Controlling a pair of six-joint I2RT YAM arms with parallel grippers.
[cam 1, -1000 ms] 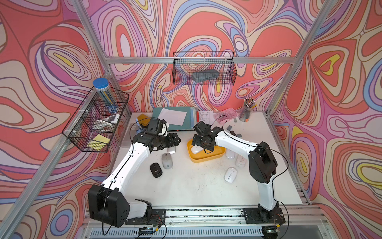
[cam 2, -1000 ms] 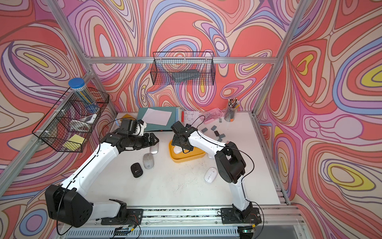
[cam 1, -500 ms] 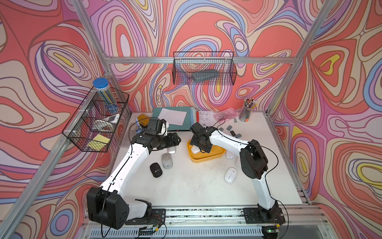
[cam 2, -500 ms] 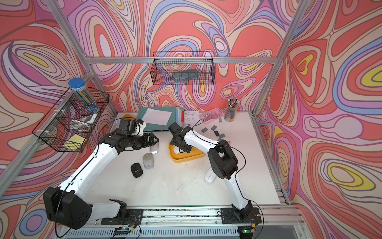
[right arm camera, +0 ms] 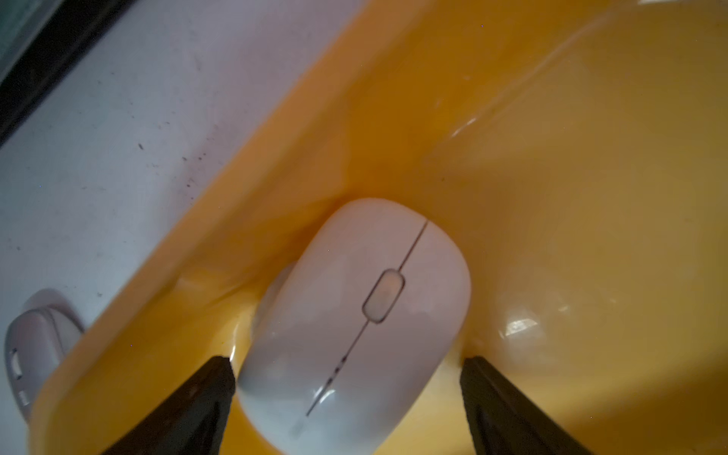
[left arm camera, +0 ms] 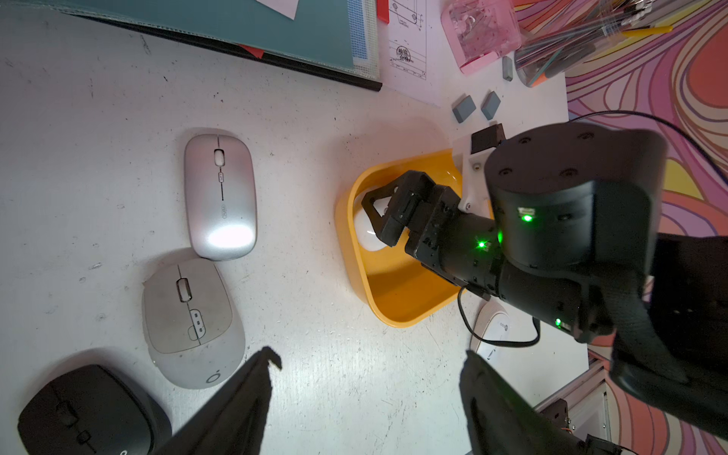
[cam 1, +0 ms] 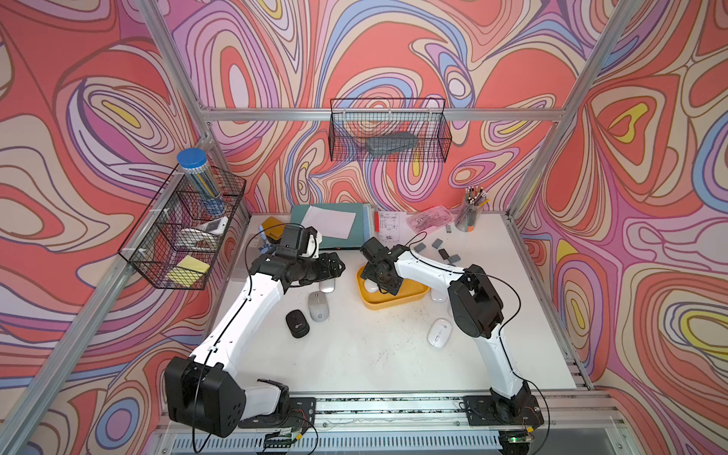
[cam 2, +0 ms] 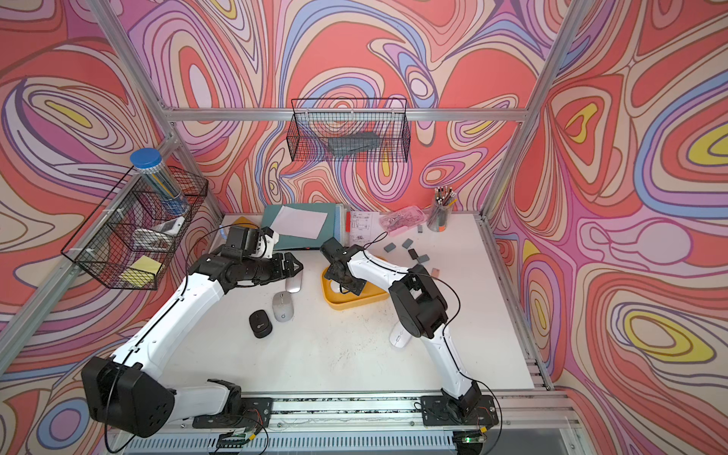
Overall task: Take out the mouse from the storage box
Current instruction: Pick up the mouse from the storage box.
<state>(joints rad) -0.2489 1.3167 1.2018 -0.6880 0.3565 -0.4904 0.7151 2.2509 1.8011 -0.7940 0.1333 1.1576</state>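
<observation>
Right gripper (right arm camera: pixel 346 361) spread wide, jaws flanking the white mouse (right arm camera: pixel 354 307) in the storage box (right arm camera: pixel 571 138), seemingly without contact.

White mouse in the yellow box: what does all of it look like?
The white mouse is a smooth, glossy oval that looks like plastic, with a seam down its back and an oval scroll button. It lies top-up on the floor of the storage box, nose near a wall. The right gripper straddles it, open, not yet squeezing.
</observation>
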